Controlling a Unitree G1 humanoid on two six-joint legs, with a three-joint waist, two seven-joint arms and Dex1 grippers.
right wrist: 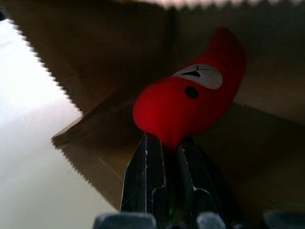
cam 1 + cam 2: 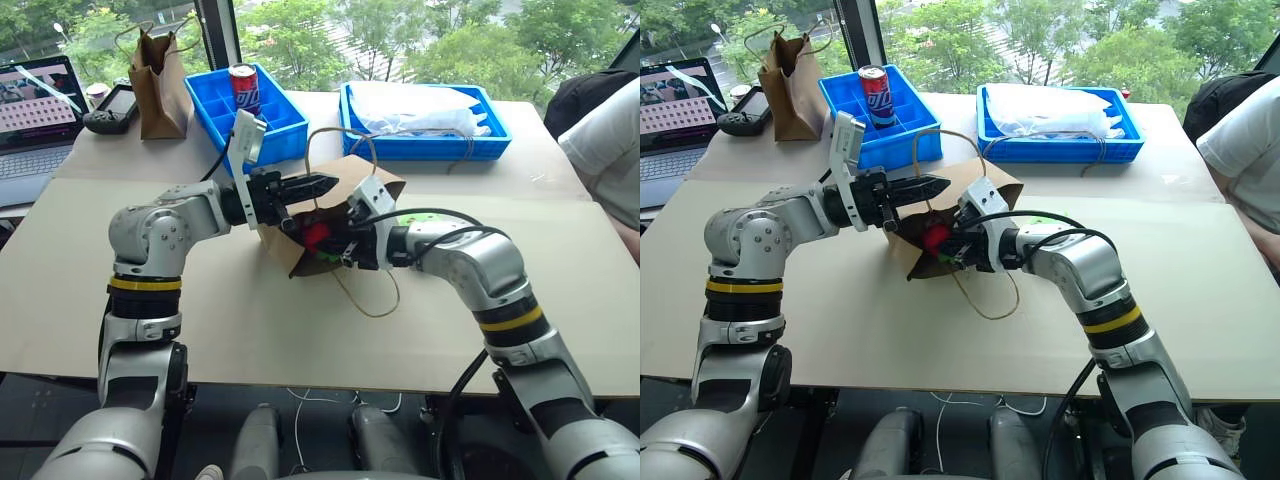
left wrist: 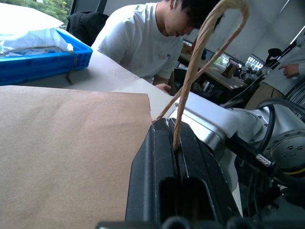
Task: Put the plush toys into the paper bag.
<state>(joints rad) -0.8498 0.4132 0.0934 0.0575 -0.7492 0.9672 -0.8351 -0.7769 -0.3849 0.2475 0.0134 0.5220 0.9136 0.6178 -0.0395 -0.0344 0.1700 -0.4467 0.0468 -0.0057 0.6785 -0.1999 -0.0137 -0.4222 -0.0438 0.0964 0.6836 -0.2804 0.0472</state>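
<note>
The paper bag point(image 2: 385, 182) lies on its side in the middle of the table, its mouth facing me. My left gripper point(image 2: 322, 184) is shut on the bag's twisted-cord handle point(image 3: 200, 52) at the upper rim and holds the mouth up. My right gripper point(image 1: 169, 148) is shut on the red chili plush toy point(image 1: 190, 107), pinching its lower end. The toy point(image 2: 316, 236) is at the bag's mouth, with brown paper point(image 1: 95, 57) around it. A sliver of bright green point(image 2: 408, 218) shows behind my right wrist, mostly hidden.
The bag's other handle loop point(image 2: 375, 295) trails on the table toward me. At the back stand a narrow darker bag point(image 2: 160, 85), a blue bin with a soda can point(image 2: 243, 88) and a blue bin of white plastic point(image 2: 420, 110). A laptop point(image 2: 35, 110) is far left, a person point(image 2: 605, 140) far right.
</note>
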